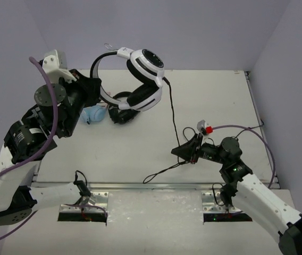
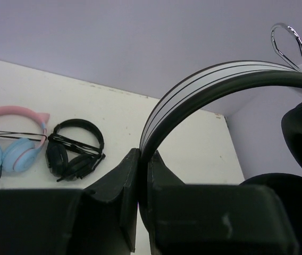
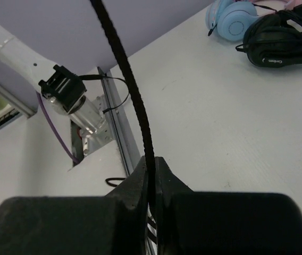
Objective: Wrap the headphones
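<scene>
1. Headphones [image 1: 145, 69] with white cups hang in the air above the table [image 1: 220, 95], higher than the black pair [image 1: 120, 114] and just to its right in the top view
2. The left gripper [image 1: 102, 91] has its two fingers pressed together on the white-and-black headband [image 2: 193, 90] and carries the whole set
3. The thin black cable [image 1: 171, 111] drops from the right cup and runs to the near side, away from the black pair
4. The right gripper [image 1: 176, 151] is clamped on this cable, well above the table, well apart from the black pair on its near right side
5. The cat-ear pair [image 1: 92, 114], pink and blue, lies on the table just left of the black pair
</scene>
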Controlling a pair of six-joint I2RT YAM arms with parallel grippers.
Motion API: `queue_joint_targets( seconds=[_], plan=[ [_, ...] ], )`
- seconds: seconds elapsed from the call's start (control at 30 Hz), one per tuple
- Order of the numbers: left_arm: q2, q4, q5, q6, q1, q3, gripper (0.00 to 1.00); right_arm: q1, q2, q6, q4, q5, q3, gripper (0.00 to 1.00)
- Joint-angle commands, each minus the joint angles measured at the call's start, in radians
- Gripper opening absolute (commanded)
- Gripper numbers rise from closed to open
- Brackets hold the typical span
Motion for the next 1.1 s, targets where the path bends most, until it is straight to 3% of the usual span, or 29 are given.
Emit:
queue_joint_targets(
  seconds=[0.0, 0.17, 0.23, 0.3, 0.47, 0.63, 0.97, 1.07],
  plan=[
    [-0.015, 0.149, -0.078, 0.022, -0.006, 0.018, 0.00, 0.003, -0.055, -0.048, -0.061, 0.084, 0.032, 0.01],
    [-0.009, 0.224, -0.233, 0.242, -0.006, -0.091, 0.00, 0.003, -0.173, -0.183, -0.426, 0.263, 0.228, 0.01],
    [-0.029, 0.321, -0.253, 0.302, -0.006, -0.206, 0.00, 0.003, -0.185, -0.242, -0.525, 0.317, 0.296, 0.01],
    [-0.070, 0.469, -0.227, 0.425, -0.006, -0.305, 0.00, 0.003, -0.184, -0.281, -0.648, 0.392, 0.402, 0.01],
    [-0.073, 0.605, -0.096, 0.661, -0.006, -0.540, 0.00, 0.003, -0.144, -0.402, -0.847, 0.485, 0.635, 0.01],
    [-0.017, 0.597, 0.090, 0.715, -0.006, -0.611, 0.00, 0.003, -0.046, -0.468, -0.918, 0.358, 0.797, 0.01],
    [0.108, 0.516, 0.130, 0.783, -0.020, -0.616, 0.00, 0.005, 0.023, -0.693, -1.067, 0.229, 0.907, 0.01],
    [0.118, 0.465, 0.285, 0.778, -0.048, -0.626, 0.00, 0.005, 0.058, -0.717, -1.053, 0.218, 0.933, 0.01]
  ],
)
